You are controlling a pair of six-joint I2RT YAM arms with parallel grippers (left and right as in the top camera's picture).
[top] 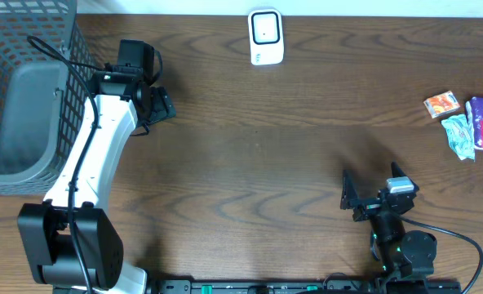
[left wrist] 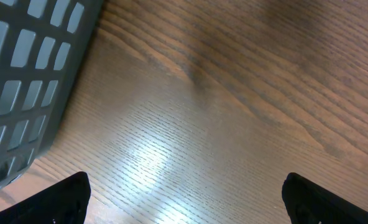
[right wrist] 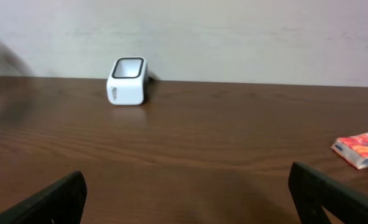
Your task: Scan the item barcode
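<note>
Standing wide open, the left hand point(top: 160, 104) and right hand point(top: 352, 198) hold nothing yet, and the orange packet point(top: 441, 104) lies unscanned near the right edge of the tabletop point(top: 258, 163), well apart from the white scanner point(top: 266, 37).

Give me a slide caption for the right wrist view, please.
Open right gripper faces the white scanner across the wooden table.
</note>
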